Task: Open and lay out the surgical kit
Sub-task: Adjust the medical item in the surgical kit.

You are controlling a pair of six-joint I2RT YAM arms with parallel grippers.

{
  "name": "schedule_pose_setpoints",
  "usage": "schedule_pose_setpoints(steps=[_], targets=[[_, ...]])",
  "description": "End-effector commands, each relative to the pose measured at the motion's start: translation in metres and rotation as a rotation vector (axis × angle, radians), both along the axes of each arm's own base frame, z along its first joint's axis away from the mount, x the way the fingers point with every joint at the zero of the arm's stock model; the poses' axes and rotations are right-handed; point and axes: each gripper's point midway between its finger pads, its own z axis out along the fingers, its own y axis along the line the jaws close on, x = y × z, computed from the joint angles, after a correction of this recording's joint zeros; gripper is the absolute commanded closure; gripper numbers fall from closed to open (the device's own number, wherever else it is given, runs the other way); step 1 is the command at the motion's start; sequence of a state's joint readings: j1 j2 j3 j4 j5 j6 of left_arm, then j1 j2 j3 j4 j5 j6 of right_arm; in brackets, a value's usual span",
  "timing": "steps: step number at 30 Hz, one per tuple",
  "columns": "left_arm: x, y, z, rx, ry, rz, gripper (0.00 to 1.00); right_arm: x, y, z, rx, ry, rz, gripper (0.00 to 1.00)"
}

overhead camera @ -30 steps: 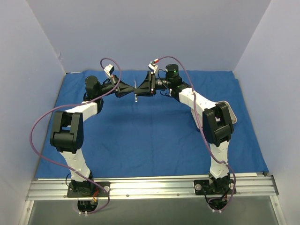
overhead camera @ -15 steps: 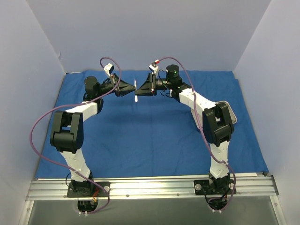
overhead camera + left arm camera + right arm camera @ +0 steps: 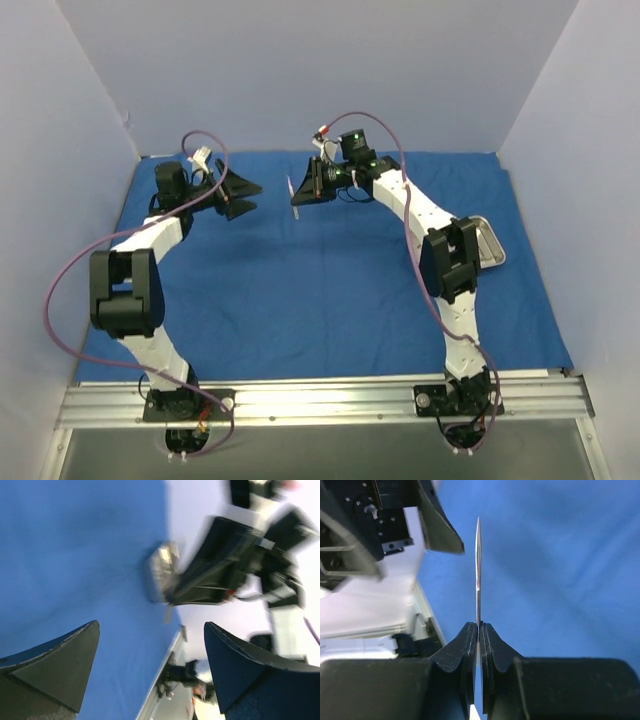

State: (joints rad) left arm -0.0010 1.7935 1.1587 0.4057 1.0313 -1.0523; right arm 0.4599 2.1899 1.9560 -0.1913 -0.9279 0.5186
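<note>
Surgical kit's blue cloth (image 3: 320, 290) lies spread, steel tray (image 3: 491, 243) on its right part | right gripper (image 3: 302, 184) pinches one thin silver instrument (image 3: 294, 190) above the cloth | left gripper (image 3: 249, 197) — fingers wide apart, empty

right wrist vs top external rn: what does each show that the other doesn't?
Right wrist only: a close-up of the right gripper shut on the thin silver instrument, seen edge-on, its tip sticking out past the fingers. Top external only: the steel tray at the far right. Both: the left gripper open and apart from the instrument, and the instrument held in the right gripper over the blue cloth.
</note>
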Motion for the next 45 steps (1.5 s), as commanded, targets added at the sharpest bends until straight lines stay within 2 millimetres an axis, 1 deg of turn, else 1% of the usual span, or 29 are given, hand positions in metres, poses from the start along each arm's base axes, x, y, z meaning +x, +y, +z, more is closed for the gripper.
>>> schedule_pose_setpoints(steps=[1,2,3,4,5,6,7,8,9,10,11,12,13,16,18,19,21,23,24,25,26,27,28,29,30,31,38,42,45], targets=[[-0.017,0.034,-0.03,0.307,0.104,0.058,0.06,0.007,-0.011,-0.009,-0.147,-0.078,-0.024,1.0],[-0.011,0.049,-0.042,0.439,0.09,0.113,0.06,0.005,-0.013,-0.021,-0.195,-0.067,-0.025,1.0],[-0.02,0.061,-0.049,0.519,0.193,0.147,0.06,0.01,-0.014,-0.018,-0.226,-0.099,-0.035,1.0],[-0.023,0.074,-0.058,0.598,0.243,0.189,0.06,0.013,-0.014,-0.032,-0.277,-0.099,-0.034,1.0],[-0.021,0.102,-0.072,0.751,0.291,0.282,0.06,0.012,-0.021,-0.045,-0.385,-0.115,-0.048,1.0],[-0.037,0.116,-0.081,0.83,0.384,0.293,0.06,0.015,-0.023,-0.049,-0.428,-0.136,-0.059,1.0],[-0.037,0.128,-0.075,0.892,0.396,0.327,0.06,0.019,-0.022,-0.053,-0.466,-0.16,-0.069,1.0],[-0.041,0.152,-0.077,0.996,0.429,0.396,0.06,0.02,-0.024,-0.06,-0.558,-0.207,-0.09,1.0],[-0.05,0.161,-0.076,1.045,0.464,0.416,0.06,0.021,-0.023,-0.063,-0.595,-0.234,-0.094,1.0],[-0.053,0.167,-0.074,1.07,0.468,0.441,0.06,0.023,-0.019,-0.069,-0.637,-0.261,-0.096,1.0],[-0.056,0.171,-0.068,1.085,0.453,0.461,0.06,0.028,-0.027,-0.074,-0.73,-0.296,-0.137,1.0],[-0.059,0.178,-0.066,1.109,0.456,0.486,0.06,0.023,-0.018,-0.077,-0.754,-0.325,-0.116,1.0],[-0.062,0.181,-0.066,1.115,0.467,0.497,0.06,0.024,-0.017,-0.083,-0.782,-0.338,-0.121,1.0],[-0.071,0.18,-0.071,1.124,0.493,0.48,0.06,0.029,-0.015,-0.09,-0.868,-0.401,-0.15,1.0],[-0.079,0.18,-0.079,1.133,0.525,0.458,0.06,0.037,-0.019,-0.089,-0.912,-0.433,-0.183,1.0],[-0.081,0.179,-0.08,1.129,0.527,0.45,0.06,0.039,-0.021,-0.095,-0.93,-0.433,-0.185,1.0],[-0.087,0.177,-0.082,1.117,0.527,0.447,0.06,0.042,-0.02,-0.095,-0.942,-0.446,-0.198,1.0],[-0.081,0.163,-0.079,1.049,0.475,0.412,0.06,0.039,-0.014,-0.097,-0.926,-0.44,-0.189,1.0],[-0.081,0.155,-0.082,1.015,0.465,0.383,0.06,0.038,-0.011,-0.096,-0.922,-0.443,-0.185,1.0],[-0.08,0.143,-0.081,0.966,0.444,0.346,0.06,0.031,-0.003,-0.096,-0.9,-0.44,-0.159,1.0],[-0.075,0.138,-0.078,0.932,0.419,0.347,0.06,0.027,0.001,-0.097,-0.882,-0.434,-0.14,1.0],[-0.074,0.13,-0.077,0.895,0.399,0.322,0.03,0.021,0.004,-0.102,-0.873,-0.419,-0.113,1.0],[-0.071,0.126,-0.074,0.87,0.381,0.309,0.01,0.019,0.007,-0.1,-0.861,-0.423,-0.107,1.0],[-0.07,0.122,-0.071,0.85,0.377,0.307,0.01,0.016,0.009,-0.101,-0.873,-0.432,-0.1,1.0],[-0.069,0.121,-0.071,0.847,0.379,0.311,0.07,0.016,0.008,-0.103,-0.879,-0.431,-0.096,1.0],[-0.068,0.122,-0.068,0.847,0.375,0.317,0.07,0.015,0.009,-0.106,-0.883,-0.43,-0.092,1.0],[-0.076,0.125,-0.069,0.856,0.422,0.327,0.08,0.023,0.009,-0.116,-0.93,-0.456,-0.11,1.0],[-0.082,0.126,-0.072,0.867,0.43,0.325,0.08,0.017,0.009,-0.127,-0.973,-0.464,-0.09,1.0],[-0.084,0.128,-0.075,0.866,0.442,0.324,0.08,0.014,0.003,-0.134,-1.019,-0.464,-0.089,1.0]])
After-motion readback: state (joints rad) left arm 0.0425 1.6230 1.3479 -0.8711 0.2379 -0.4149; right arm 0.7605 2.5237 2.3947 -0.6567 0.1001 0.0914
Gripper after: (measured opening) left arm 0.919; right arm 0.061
